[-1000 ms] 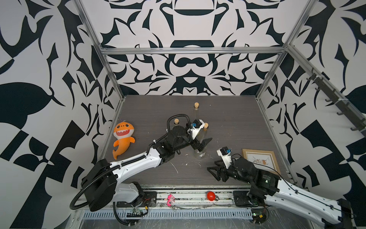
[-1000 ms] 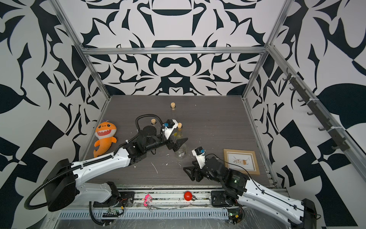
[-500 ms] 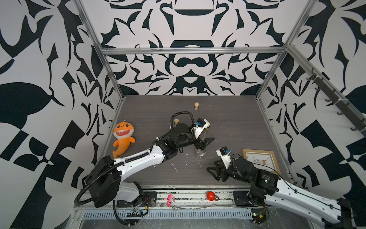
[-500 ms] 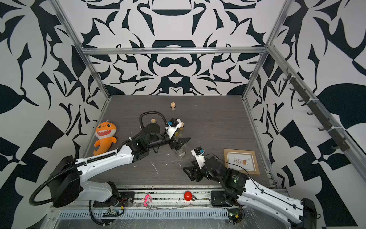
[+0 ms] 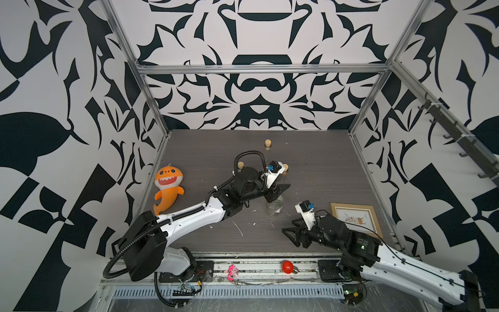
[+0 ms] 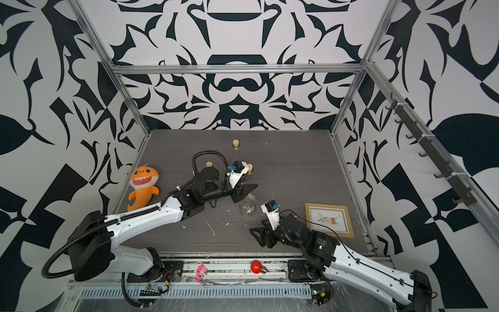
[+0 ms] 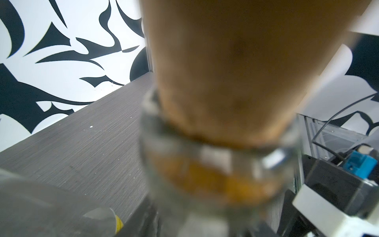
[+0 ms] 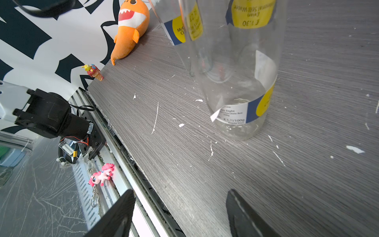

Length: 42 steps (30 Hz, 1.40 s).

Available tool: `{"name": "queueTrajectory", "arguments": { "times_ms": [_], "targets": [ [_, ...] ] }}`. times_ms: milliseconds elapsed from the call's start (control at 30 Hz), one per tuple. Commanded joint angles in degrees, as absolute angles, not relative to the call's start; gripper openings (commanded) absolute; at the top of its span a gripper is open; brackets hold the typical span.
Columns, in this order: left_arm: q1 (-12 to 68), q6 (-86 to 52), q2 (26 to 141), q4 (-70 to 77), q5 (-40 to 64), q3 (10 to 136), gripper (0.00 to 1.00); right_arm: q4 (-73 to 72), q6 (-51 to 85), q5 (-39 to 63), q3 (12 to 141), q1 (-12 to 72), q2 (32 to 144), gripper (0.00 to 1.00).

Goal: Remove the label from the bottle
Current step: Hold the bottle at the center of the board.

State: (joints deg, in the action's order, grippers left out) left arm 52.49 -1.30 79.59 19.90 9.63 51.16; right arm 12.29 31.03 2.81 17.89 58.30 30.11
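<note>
Label (image 8: 235, 115) on bottle (image 8: 235, 71) before our wide-open, empty right gripper (image 8: 180, 191) says "Chocolate Box"; left gripper (image 5: 278, 193): we cannot tell. Grey table (image 8: 205, 174), black-white walls (image 5: 256, 89).

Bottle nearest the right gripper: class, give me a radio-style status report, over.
Left gripper at neck of bottle, grip unclear. Right gripper open, empty, short of it. Bottle upright, label on, one corner lifted. Two more bottles behind.

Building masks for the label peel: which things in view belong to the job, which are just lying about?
Job: near bottle, its label, left gripper, right gripper.
Lying about: far bottle, third bottle, shark plush, picture frame, red bulb, pony keychain, ice-cream toy.
</note>
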Motion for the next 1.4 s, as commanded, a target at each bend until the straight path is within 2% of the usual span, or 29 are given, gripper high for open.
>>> {"name": "queueTrajectory", "arguments": {
  "times_ms": [0, 233, 467, 767, 1033, 1367],
  "targets": [
    [52.50, -1.56, 77.81, 17.97, 9.62, 51.18, 0.45, 9.82, 30.45, 3.34, 17.93, 58.18, 30.85, 0.73],
    [52.56, -1.47, 75.65, 17.79, 10.19, 49.94, 0.26, 9.51, 30.41, 3.60, 17.93, 58.18, 30.87, 0.73],
    [52.55, -1.32, 73.48, 15.55, 9.69, 49.49, 0.00, 10.15, 30.66, 2.88, 18.43, 58.18, 29.82, 0.74],
    [52.47, -6.40, 64.27, 7.70, 0.15, 48.78, 0.00, 7.16, 32.27, 2.78, 18.28, 58.18, 28.94, 0.74],
    [52.56, -12.74, 57.46, 1.55, -11.66, 46.97, 0.00, -6.20, 38.93, 2.57, 16.61, 58.74, 38.04, 0.69],
    [53.29, -19.49, 55.67, -6.14, -18.66, 48.02, 0.00, -9.65, 37.15, -4.85, 21.04, 64.66, 47.00, 0.68]
  ]
}}
